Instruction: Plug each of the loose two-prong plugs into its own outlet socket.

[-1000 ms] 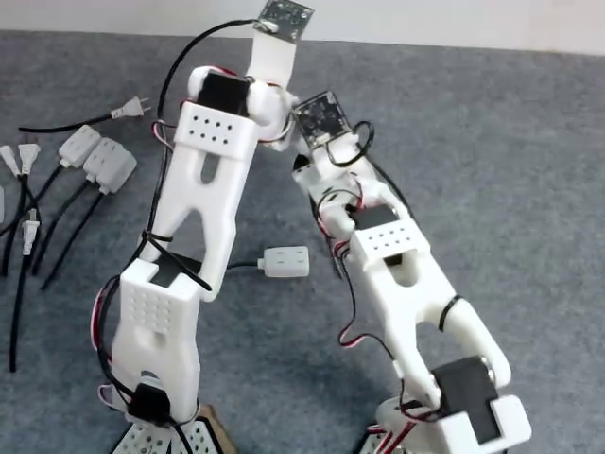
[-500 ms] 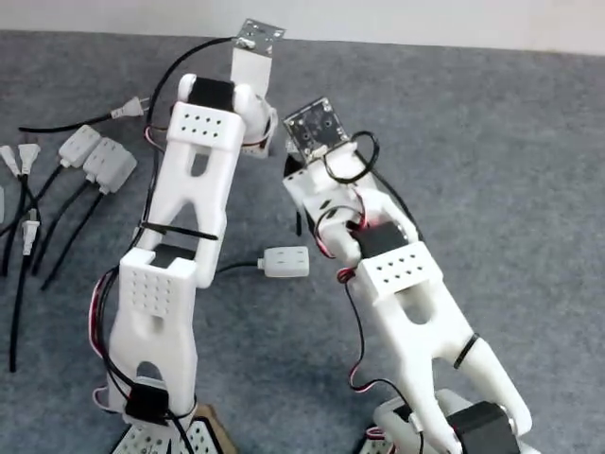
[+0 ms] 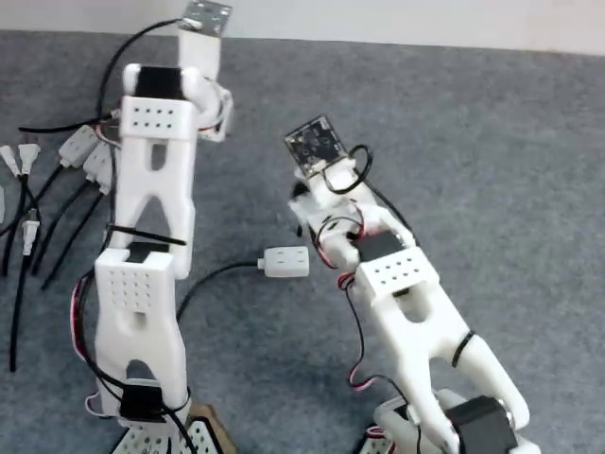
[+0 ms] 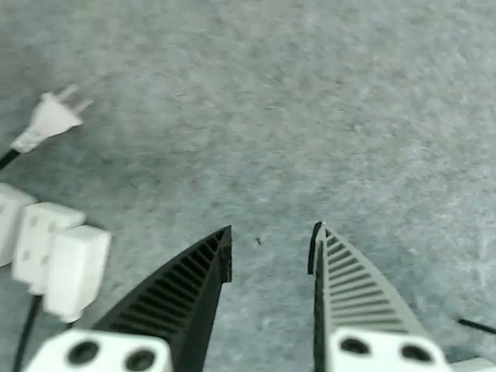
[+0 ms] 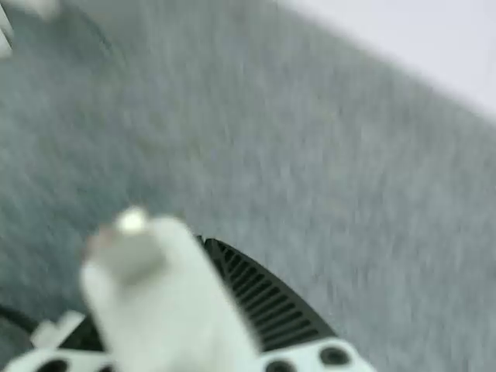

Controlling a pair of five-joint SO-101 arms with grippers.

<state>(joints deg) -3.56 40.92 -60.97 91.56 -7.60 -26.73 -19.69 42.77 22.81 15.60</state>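
Note:
My left gripper [image 4: 271, 232] hangs open over bare grey carpet, nothing between its black fingers [image 4: 221, 248]. Beside it lie three white outlet sockets [image 4: 54, 248] and, farther off, a loose white two-prong plug [image 4: 53, 118] on a black cord. From above, the left arm [image 3: 156, 123] stands over those sockets [image 3: 90, 156]. More loose plugs [image 3: 19, 156] lie at the far left. My right gripper [image 5: 167, 248] is shut on a blurred white plug [image 5: 155, 287], its metal prong pointing away. A single white outlet socket [image 3: 285, 261] lies just left of the right arm [image 3: 340, 218].
Black cords [image 3: 38, 236] run from the plugs and sockets across the left of the carpet. The single socket's cord [image 3: 217, 274] passes toward the left arm's base. A pale wall edge [image 3: 425, 24] bounds the far side. Grey carpet [image 3: 510, 170] spreads to the right.
The left arm has swung left, from near the middle to over the sockets and plugs. The right arm has shifted slightly toward the near side.

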